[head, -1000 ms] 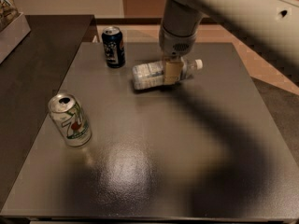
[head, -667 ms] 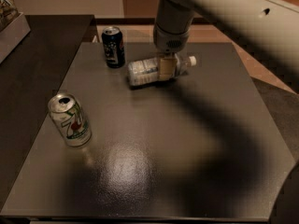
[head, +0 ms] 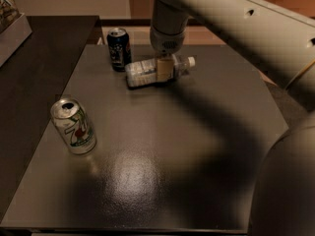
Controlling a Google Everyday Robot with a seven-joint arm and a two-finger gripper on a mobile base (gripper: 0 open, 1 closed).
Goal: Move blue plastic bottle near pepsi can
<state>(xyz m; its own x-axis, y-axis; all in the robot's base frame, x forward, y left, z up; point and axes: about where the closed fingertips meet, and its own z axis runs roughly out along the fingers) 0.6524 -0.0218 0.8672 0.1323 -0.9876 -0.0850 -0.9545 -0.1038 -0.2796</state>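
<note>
Right, gripper (head: 164, 69) sits at 12 o'clock on the bench (head: 172, 161), hanging straight down off the arm (head: 170, 23), opening across the bottle (head: 142, 73) a bit capward of mid-length. One tan pad shows on the near face; the far one is hidden behind the bottle

Bottle is on its side, base pointing 9 o'clock, cap 3 o'clock with a slight tilt up. Pepsi can (head: 118, 48) stands upright just beside the base end, at roughly 10 o'clock from it, no visible gap between. Can't tell whether the bottle rests on the bench or hangs just above it

By my read the move is about done, what's left is the set-down:
- don't push further toward 9, the base end would clip the can and tip it
- lower until the bottle bears on the bench, then finish releasing
- it's round, so open slowly and lift straight up or it rolls
- 7UP can (head: 74, 127) at 8 o'clock is well apart, no concern

Bottle look: clear plastic, pale label round the middle, white cap, longer than either can. Thin wall, probably light, likely dents under a hard squeeze
</note>
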